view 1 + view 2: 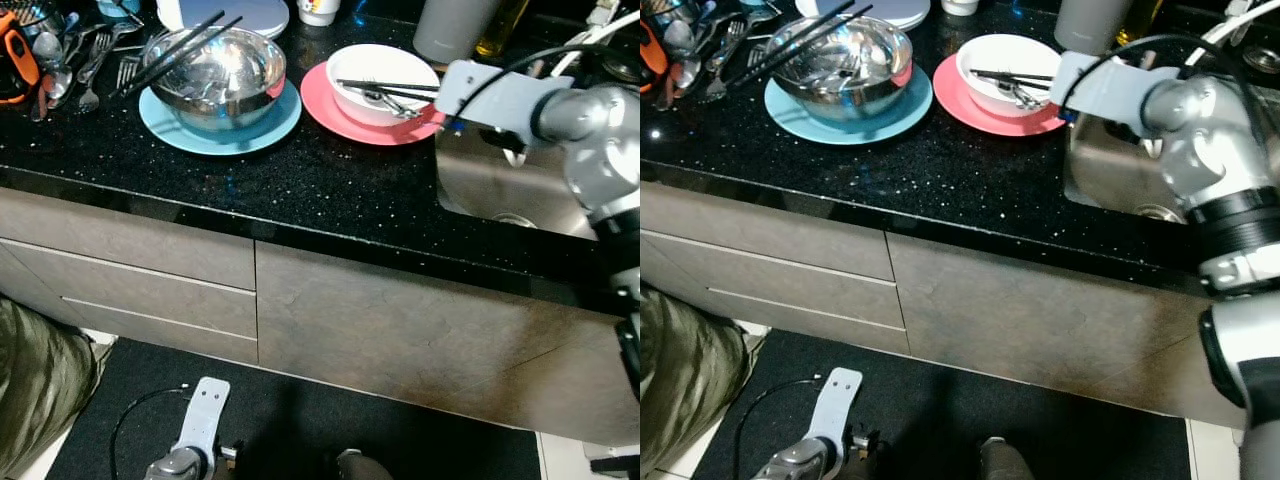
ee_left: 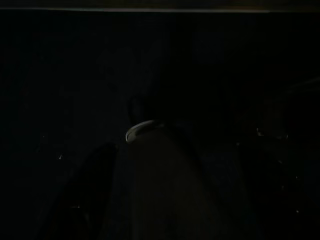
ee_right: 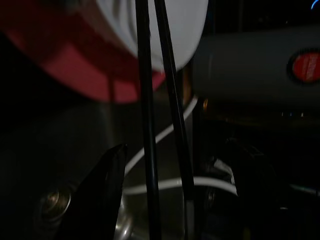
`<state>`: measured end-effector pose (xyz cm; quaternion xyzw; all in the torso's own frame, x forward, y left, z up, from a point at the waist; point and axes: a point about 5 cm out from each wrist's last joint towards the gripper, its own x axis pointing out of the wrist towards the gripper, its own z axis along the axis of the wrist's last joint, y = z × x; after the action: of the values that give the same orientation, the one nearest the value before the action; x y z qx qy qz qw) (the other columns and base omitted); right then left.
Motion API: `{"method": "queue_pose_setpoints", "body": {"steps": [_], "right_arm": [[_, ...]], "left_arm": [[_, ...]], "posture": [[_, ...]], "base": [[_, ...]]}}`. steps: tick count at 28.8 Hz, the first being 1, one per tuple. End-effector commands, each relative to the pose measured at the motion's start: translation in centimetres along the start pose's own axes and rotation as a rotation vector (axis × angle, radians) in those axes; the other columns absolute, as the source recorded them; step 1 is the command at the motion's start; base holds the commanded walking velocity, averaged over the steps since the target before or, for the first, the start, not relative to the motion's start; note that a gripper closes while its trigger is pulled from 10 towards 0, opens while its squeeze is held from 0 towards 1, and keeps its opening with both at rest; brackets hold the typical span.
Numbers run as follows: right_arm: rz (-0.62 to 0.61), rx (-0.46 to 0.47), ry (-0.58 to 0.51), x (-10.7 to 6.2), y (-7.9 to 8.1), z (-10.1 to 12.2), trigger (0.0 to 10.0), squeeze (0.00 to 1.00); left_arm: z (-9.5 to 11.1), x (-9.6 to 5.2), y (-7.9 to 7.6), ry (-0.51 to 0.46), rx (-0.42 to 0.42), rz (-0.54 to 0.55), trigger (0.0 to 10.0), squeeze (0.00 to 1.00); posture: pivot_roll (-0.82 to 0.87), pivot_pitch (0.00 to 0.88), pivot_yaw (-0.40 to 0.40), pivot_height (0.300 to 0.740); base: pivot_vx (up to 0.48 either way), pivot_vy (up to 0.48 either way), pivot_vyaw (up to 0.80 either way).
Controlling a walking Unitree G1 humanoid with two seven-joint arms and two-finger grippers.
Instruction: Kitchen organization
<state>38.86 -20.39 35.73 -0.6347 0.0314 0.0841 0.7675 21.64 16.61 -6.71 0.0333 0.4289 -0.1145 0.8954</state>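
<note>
A white bowl (image 1: 375,62) sits on a pink plate (image 1: 330,110) on the black counter, with a pair of black chopsticks (image 1: 385,86) and a fork lying across it. My right arm (image 1: 500,100) reaches over the sink to the bowl's right rim. In the right wrist view my right gripper (image 3: 176,149) is open, and the two chopsticks (image 3: 145,100) run between its fingers (image 3: 112,180) without touching them. A steel bowl (image 1: 225,75) with another pair of chopsticks (image 1: 180,45) rests on a blue plate (image 1: 170,125). My left arm (image 1: 200,420) hangs idle near the floor.
The steel sink (image 1: 500,185) lies under my right arm. Loose cutlery (image 1: 90,60) and an orange tool (image 1: 15,55) are at the counter's far left. A grey canister (image 1: 450,25) stands behind the white bowl. Drawers (image 1: 130,250) front the counter; a person's olive clothing (image 1: 35,390) is lower left.
</note>
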Motion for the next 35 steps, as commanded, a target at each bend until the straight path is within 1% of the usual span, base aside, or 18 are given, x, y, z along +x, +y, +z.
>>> {"method": "queue_pose_setpoints", "body": {"steps": [1,5,6,8,9,30,35], "right_arm": [[-0.008,0.005,0.007,0.1,-0.2,-0.1,10.0,0.00],[-0.036,0.016,-0.005,0.4,-0.5,0.5,10.0,0.00],[-0.034,0.019,-0.007,0.3,-0.6,0.6,4.7,0.00],[-0.035,0.020,-0.007,0.4,-0.6,0.6,4.7,0.00],[-0.029,0.019,-0.009,0.4,-0.5,0.6,0.0,0.00],[-0.021,0.020,-0.021,0.6,-0.3,0.8,0.0,0.00],[-0.046,0.037,-0.061,0.5,-0.5,1.2,0.0,0.00]], "left_arm": [[-1.3,-0.1,-0.3,0.043,-0.004,-0.008,10.0,0.00],[-1.4,-0.1,-0.4,0.042,-0.007,-0.008,10.0,0.00],[-1.4,-0.1,-0.5,0.042,-0.007,-0.008,10.0,0.00],[-1.4,-0.1,-0.5,0.042,-0.007,-0.009,10.0,0.00],[-1.4,-0.1,-0.5,0.042,-0.007,-0.009,10.0,0.00],[-1.5,-0.2,-0.5,0.047,-0.006,-0.010,10.0,0.00],[-1.5,-0.2,-0.4,0.047,-0.005,-0.009,10.0,0.00]], "posture": [[-0.02,0.204,-0.046,0.740],[-0.02,0.199,-0.051,0.740],[-0.02,0.196,-0.051,0.740],[-0.02,0.196,-0.051,0.740],[-0.02,0.193,-0.052,0.740],[-0.02,0.193,-0.049,0.740],[-0.02,0.198,-0.048,0.740]], "base": [[0.000,0.000,0.00],[0.000,0.000,0.00],[0.000,0.000,0.00],[0.000,0.000,0.00],[0.000,0.000,0.00],[0.000,0.000,0.00],[0.000,0.000,0.00]]}}
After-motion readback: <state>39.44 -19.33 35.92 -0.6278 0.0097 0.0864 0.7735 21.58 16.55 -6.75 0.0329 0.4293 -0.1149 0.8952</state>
